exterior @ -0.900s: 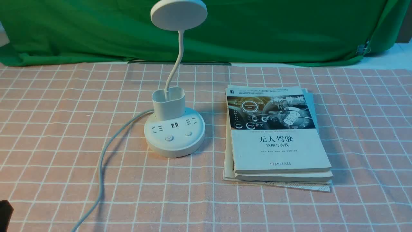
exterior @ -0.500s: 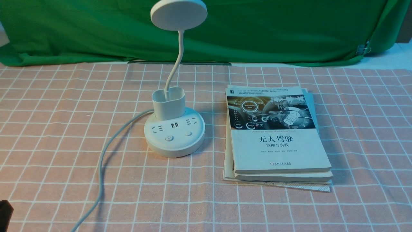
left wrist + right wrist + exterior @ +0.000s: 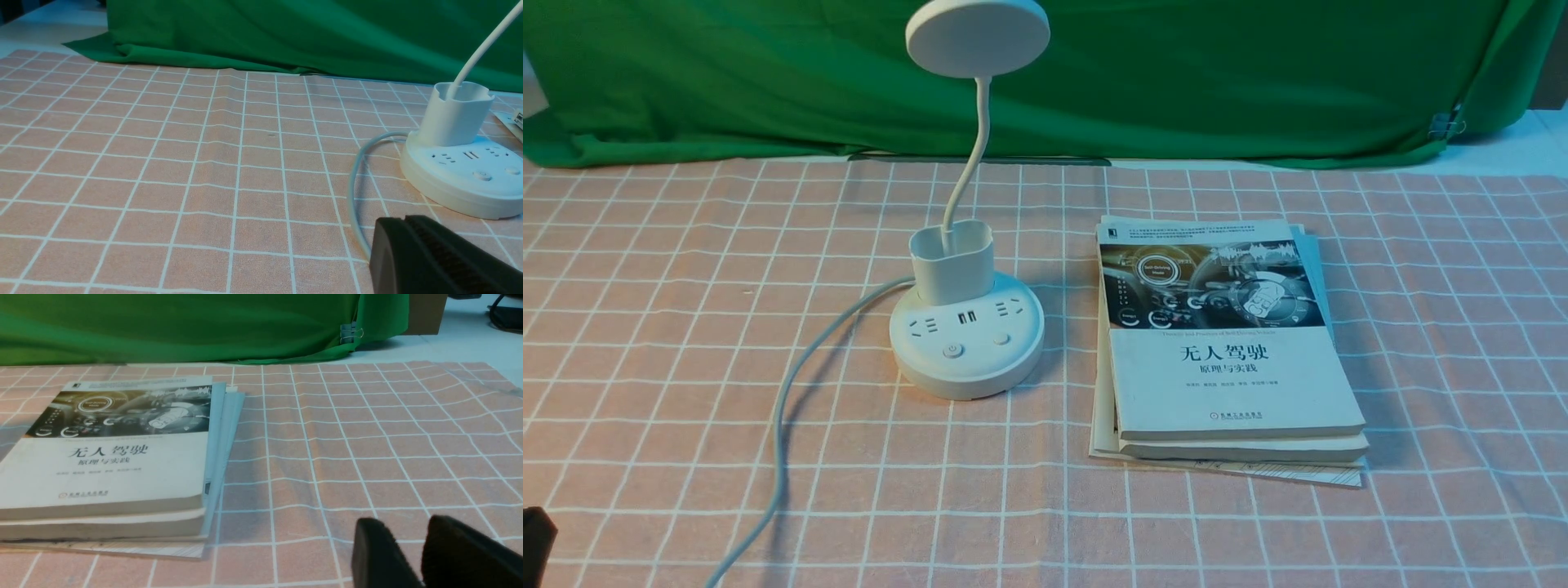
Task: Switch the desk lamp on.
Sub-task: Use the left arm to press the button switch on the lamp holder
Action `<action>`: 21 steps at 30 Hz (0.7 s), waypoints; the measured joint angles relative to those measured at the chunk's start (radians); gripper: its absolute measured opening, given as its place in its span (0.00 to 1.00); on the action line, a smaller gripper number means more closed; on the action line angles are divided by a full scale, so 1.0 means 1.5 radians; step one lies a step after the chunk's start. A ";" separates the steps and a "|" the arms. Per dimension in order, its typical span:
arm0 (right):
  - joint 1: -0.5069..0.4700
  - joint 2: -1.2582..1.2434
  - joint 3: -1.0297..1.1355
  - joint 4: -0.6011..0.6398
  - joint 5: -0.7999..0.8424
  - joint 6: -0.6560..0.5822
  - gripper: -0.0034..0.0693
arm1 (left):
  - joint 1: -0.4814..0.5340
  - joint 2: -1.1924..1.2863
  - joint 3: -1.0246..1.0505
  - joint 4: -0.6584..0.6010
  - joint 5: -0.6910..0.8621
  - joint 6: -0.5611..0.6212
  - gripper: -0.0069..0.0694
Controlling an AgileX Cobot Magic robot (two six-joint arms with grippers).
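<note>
Beside the unmoved desk lamp (image 3: 968, 335), the left fingers (image 3: 388, 245) stay clenched, the right fingers (image 3: 374, 547) released.

Green cloth (image 3: 1176, 82) hangs behind the checkered tablecloth (image 3: 849, 474).

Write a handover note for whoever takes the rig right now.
Left gripper: shut, nothing between its fingers, short of the lamp.
Right gripper: slightly open, empty, over the cloth to the right of the books.
Desk lamp: upright, left of the books, power-marked button facing the robot.
Done: no sign of the lamp being lit.
Left: press a button, probably the power-marked one, and check the head.
</note>
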 joint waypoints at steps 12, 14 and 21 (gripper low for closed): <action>0.000 0.000 0.000 0.000 0.000 0.000 0.38 | 0.000 0.000 0.000 -0.214 -0.029 -0.162 0.12; 0.000 0.000 0.000 0.000 0.000 0.000 0.38 | 0.000 0.000 0.000 -0.425 -0.030 -0.305 0.12; 0.000 0.000 0.000 0.000 0.000 0.000 0.38 | 0.000 0.000 0.000 -0.545 -0.041 -0.403 0.12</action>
